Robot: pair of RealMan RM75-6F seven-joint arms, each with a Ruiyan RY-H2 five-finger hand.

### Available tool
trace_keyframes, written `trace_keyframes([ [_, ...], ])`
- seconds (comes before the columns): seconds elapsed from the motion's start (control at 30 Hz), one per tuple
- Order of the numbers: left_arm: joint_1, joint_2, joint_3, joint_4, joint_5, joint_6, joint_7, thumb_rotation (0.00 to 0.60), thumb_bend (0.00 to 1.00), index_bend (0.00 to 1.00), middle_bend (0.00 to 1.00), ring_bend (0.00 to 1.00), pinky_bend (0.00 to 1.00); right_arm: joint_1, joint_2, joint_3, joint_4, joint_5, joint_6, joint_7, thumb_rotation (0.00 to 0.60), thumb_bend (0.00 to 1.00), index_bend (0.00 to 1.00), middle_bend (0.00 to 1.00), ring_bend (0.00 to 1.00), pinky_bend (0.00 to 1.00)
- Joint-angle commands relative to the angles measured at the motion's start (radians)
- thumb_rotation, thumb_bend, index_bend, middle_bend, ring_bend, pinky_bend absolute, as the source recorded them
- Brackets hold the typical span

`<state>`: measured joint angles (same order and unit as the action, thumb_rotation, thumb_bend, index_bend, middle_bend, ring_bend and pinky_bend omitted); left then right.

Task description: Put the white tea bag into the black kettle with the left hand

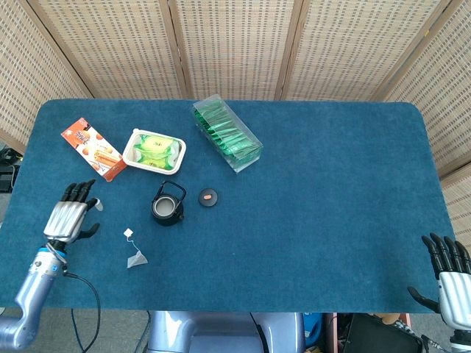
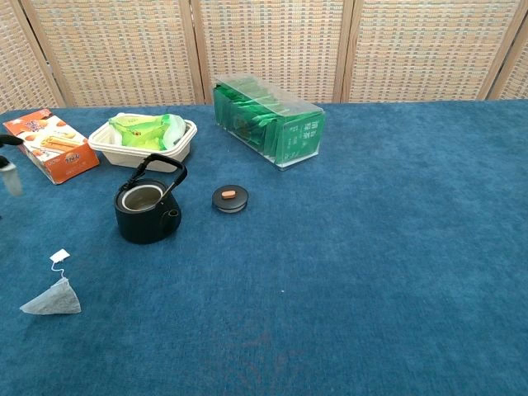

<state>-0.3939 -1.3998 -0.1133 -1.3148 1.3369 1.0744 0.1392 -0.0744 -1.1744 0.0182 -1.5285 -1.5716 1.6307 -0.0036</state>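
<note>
The white tea bag (image 1: 137,259) (image 2: 52,299) lies flat on the blue table, its string leading to a small paper tag (image 1: 128,233) (image 2: 59,256). The black kettle (image 1: 167,207) (image 2: 147,210) stands uncovered just right of it and farther back, handle raised. Its lid (image 1: 208,197) (image 2: 230,198) lies on the cloth to the kettle's right. My left hand (image 1: 69,217) hovers open over the table's left side, left of the tea bag and apart from it; the chest view catches only a fingertip (image 2: 10,175). My right hand (image 1: 449,276) is open off the table's near right corner.
An orange snack box (image 1: 93,149) (image 2: 51,144) lies at the back left. A white tray (image 1: 132,154) (image 2: 101,149) of green packets sits behind the kettle. A clear box of green sachets (image 1: 227,133) (image 2: 269,120) stands at the back centre.
</note>
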Motion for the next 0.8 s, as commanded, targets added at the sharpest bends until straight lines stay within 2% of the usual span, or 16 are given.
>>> trace_keyframes([
  [0.03, -0.022, -0.042, 0.011, 0.027, 0.018, -0.017, -0.013, 0.600, 0.34, 0.43, 0.00, 0.00, 0.00, -0.003, 0.000, -0.001, 0.001, 0.003, 0.002, 0.001, 0.600, 0.02, 0.11, 0.14, 0.00, 0.06],
  [0.43, -0.028, -0.101, 0.046, 0.036, 0.043, -0.015, -0.023, 0.600, 0.34, 0.46, 0.00, 0.00, 0.00, -0.020, -0.002, -0.003, 0.014, 0.007, 0.018, 0.016, 0.600, 0.02, 0.11, 0.14, 0.00, 0.06],
  [0.8, -0.018, -0.141, 0.057, 0.073, 0.013, -0.024, -0.030, 0.600, 0.34, 0.49, 0.00, 0.00, 0.00, -0.026, -0.005, -0.003, 0.021, 0.007, 0.023, 0.022, 0.600, 0.02, 0.11, 0.14, 0.00, 0.06],
])
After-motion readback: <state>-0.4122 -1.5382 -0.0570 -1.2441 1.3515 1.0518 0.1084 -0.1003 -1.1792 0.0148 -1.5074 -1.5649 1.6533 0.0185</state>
